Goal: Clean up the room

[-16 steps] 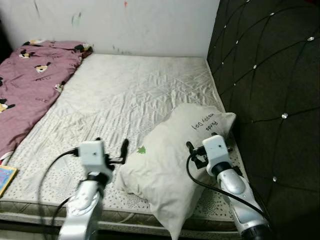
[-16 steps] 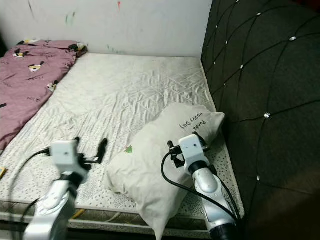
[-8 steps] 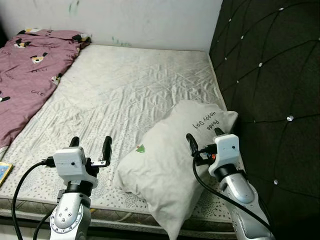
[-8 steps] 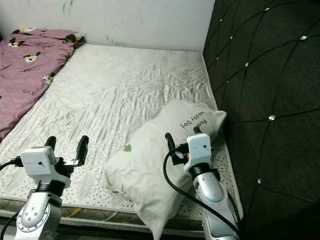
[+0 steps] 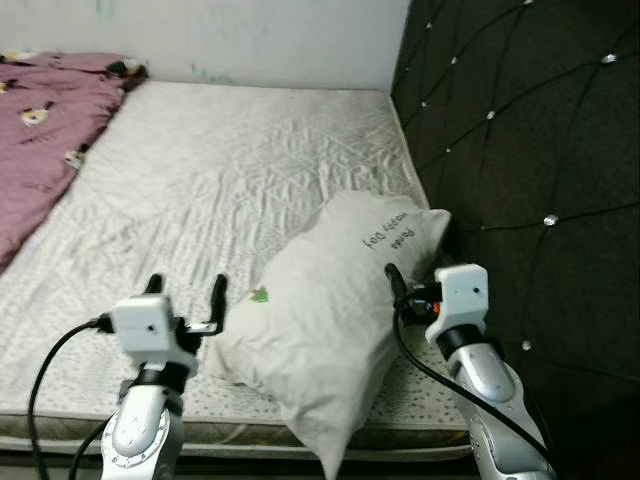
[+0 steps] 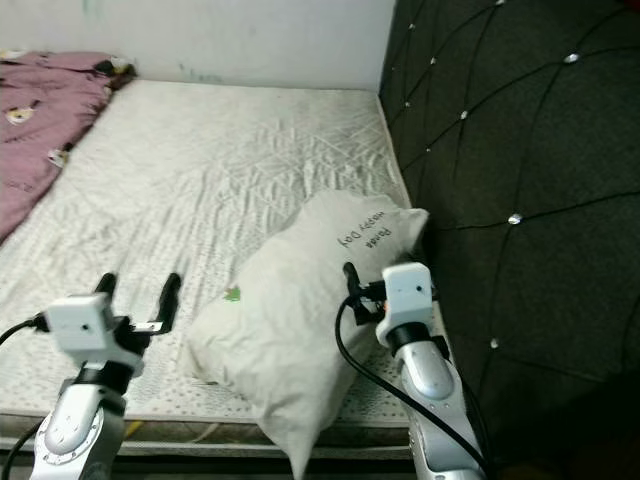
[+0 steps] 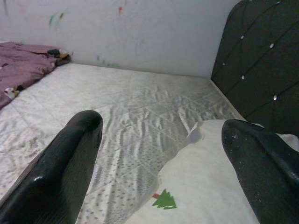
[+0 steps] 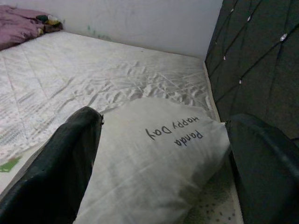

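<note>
Left eye view: my left gripper and right gripper, both spread apart, flank the pillow on the mattress.

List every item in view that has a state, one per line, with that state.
pillow: lying askew near the headboard, its lower corner overhanging the mattress edge.
pink blanket: rumpled, spread along the bed's left side.
mattress: bare, wrinkled.
left gripper: open, holding nothing.
right gripper: open, beside the pillow.

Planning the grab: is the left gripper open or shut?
Open. The left gripper shows its two black fingers spread apart, beside the pillow.
</note>
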Robot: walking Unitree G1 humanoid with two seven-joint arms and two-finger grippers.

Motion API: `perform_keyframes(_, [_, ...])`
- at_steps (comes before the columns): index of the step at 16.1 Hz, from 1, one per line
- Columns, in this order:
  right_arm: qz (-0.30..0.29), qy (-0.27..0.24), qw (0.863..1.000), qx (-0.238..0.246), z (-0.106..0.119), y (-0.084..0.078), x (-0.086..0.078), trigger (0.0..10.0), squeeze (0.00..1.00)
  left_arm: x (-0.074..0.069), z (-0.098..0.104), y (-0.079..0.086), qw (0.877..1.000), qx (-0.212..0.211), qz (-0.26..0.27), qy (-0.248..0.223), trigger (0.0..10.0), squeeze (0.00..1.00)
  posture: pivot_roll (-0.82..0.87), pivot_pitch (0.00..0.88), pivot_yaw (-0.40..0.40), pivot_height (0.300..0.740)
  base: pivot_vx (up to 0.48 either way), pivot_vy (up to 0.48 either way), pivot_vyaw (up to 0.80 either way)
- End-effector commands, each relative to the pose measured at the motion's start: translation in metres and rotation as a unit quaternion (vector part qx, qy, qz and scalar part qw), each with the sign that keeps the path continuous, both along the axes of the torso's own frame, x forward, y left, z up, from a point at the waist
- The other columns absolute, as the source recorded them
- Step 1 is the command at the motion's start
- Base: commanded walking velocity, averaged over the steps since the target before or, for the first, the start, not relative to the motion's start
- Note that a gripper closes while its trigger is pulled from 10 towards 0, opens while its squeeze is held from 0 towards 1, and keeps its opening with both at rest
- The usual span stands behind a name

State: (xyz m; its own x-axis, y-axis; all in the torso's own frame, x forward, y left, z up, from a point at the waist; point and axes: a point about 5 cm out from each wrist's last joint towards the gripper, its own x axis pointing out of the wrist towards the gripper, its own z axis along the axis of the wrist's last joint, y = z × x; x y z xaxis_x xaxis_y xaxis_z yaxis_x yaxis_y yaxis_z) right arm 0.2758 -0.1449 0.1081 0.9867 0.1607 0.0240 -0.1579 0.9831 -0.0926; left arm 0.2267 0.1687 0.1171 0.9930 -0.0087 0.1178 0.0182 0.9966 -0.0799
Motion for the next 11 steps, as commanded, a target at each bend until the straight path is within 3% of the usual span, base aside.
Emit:
perform_keyframes(1, [-0.002,-0.005,1.0,0.002,0.0035,0.0017,-0.0007,10.0,0.0,-0.0009,-0.0006,0.0027,1.0,0.005,0.005,0.005,10.0,0.0,0.01,0.097,-0.018,0.74,0.0,0.0,0.0])
perform_keyframes(11, [0.016,0.0,1.0,0.004,0.0018,0.006,-0.0029,10.0,0.0,0.0001,-0.0016,0.0001,1.0,0.008,-0.006,0.011,10.0,0.0,0.01,0.106,-0.018,0.74,0.0,0.0,0.0])
